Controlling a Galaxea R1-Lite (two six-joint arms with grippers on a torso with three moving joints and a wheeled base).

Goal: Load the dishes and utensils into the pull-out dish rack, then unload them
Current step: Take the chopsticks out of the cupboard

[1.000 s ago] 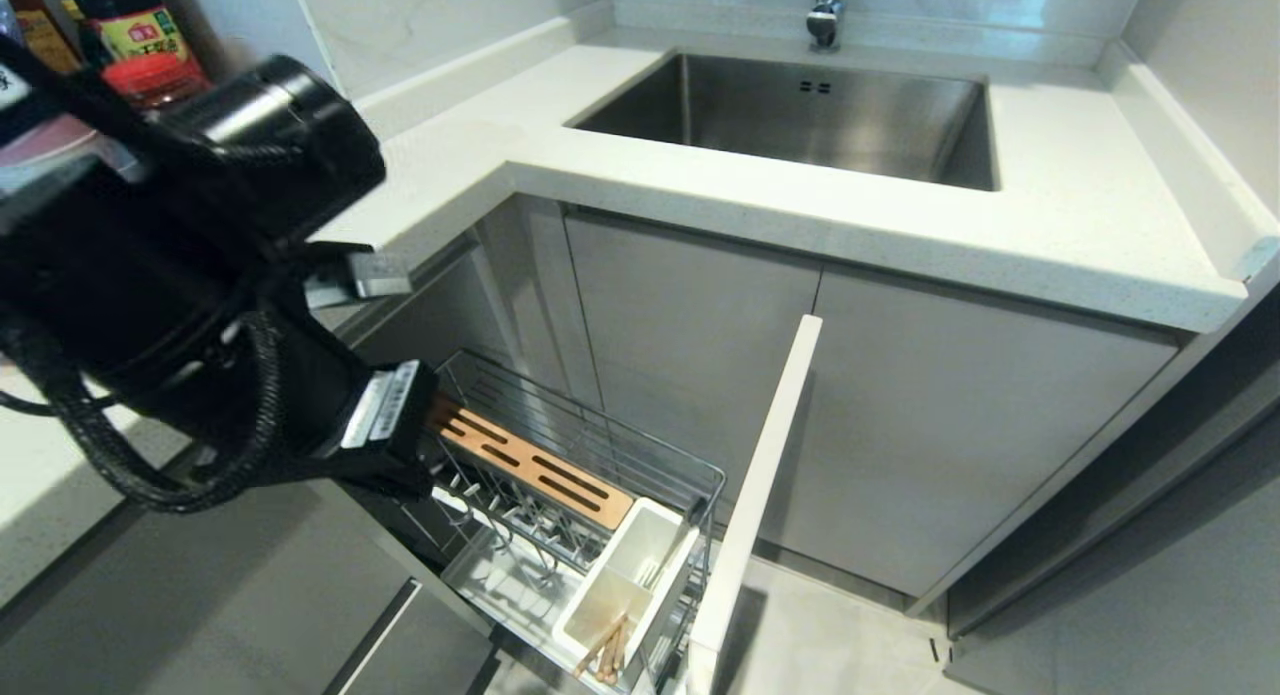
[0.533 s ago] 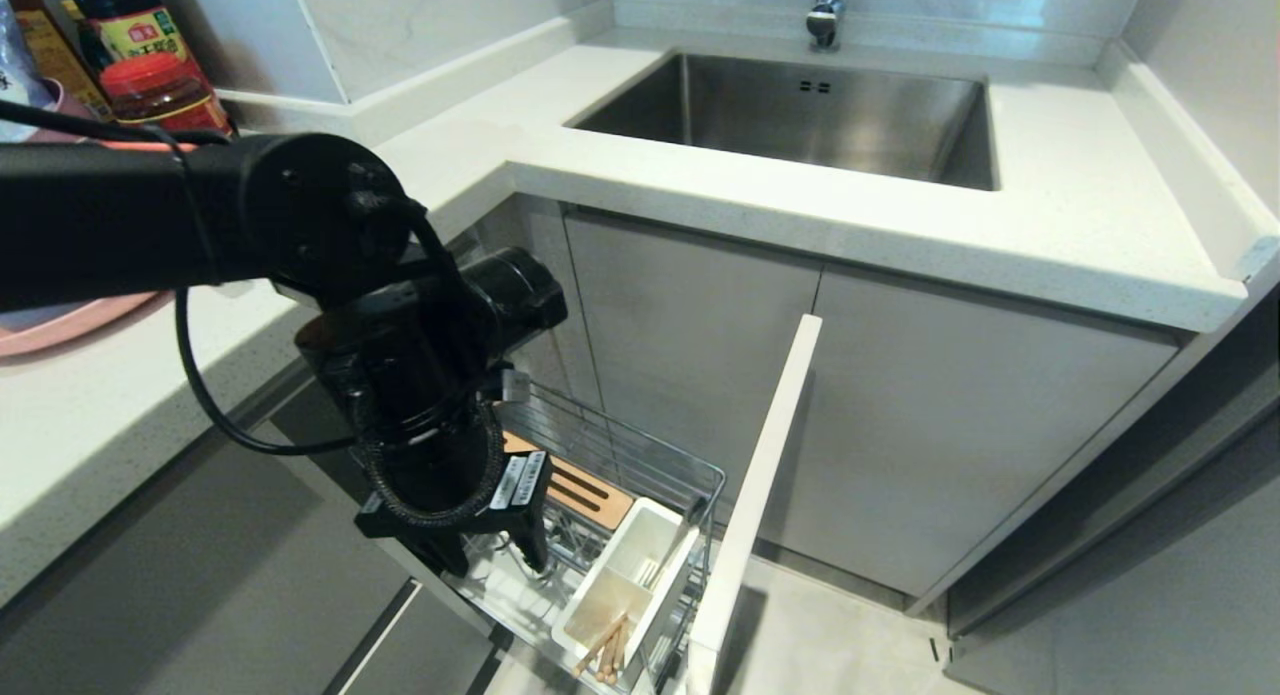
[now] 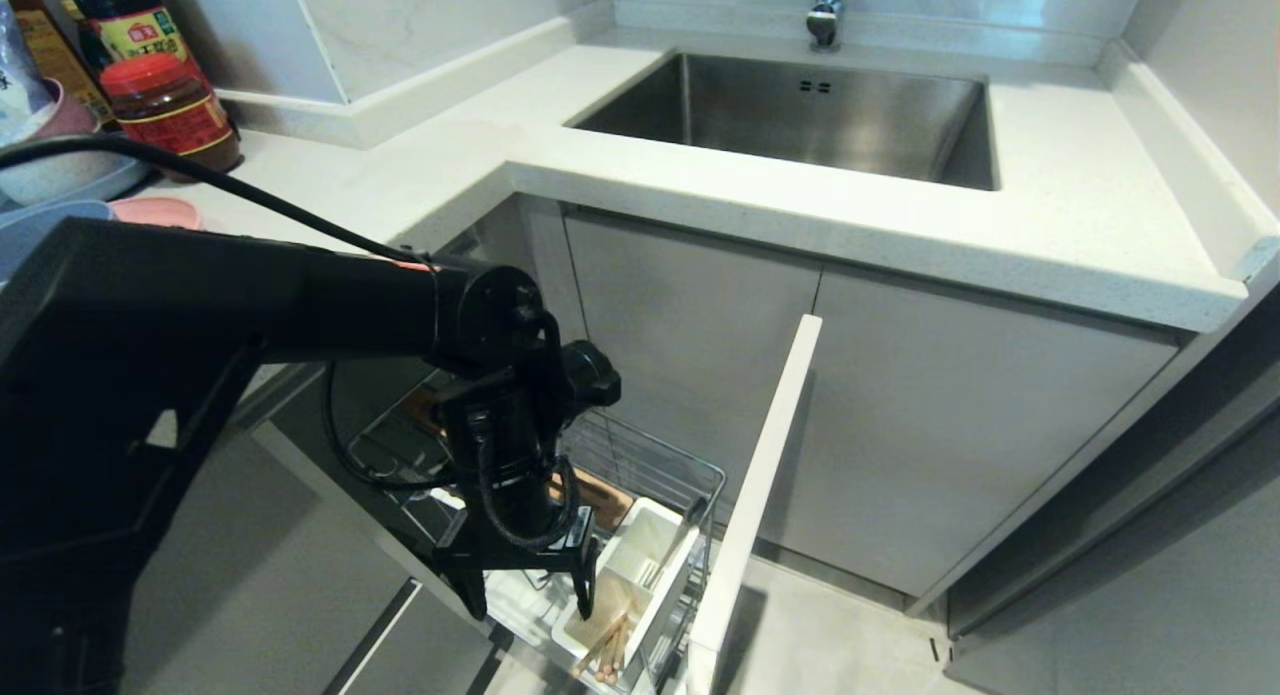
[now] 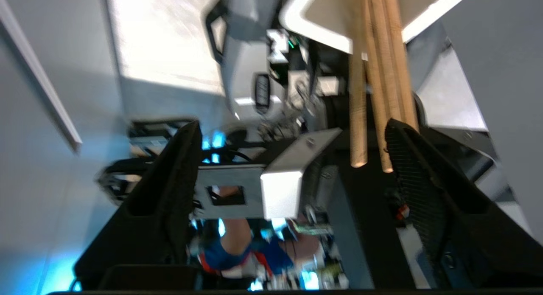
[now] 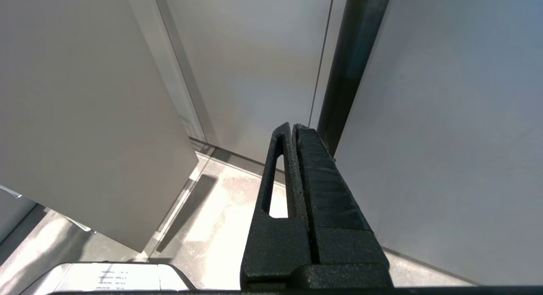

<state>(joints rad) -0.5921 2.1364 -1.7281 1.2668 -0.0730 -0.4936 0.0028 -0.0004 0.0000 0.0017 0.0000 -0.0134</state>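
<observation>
Since earlier frame, left end effector [image 3: 530, 600] has dropped lower-centre over pull-out dish rack [image 3: 660, 465], fingers now wide, empty. Head view: chopsticks [image 3: 607, 650] in white utensil box [image 3: 660, 535], bottom centre. Left wrist view: chopsticks [image 4: 373, 74] upper right, between spread fingers [image 4: 169, 180]. Right wrist view: right end effector [image 5: 292, 133] closed, centre, near cabinet.

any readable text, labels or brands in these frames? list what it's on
No text reads clearly enough to quote.
Dark sauce bottle on the countertop: yellow label with printing, too small to read.
Red-lidded jar beside it: yellow band label, print too blurred.
White label in the right wrist view: rows of fine print, unreadable.
</observation>
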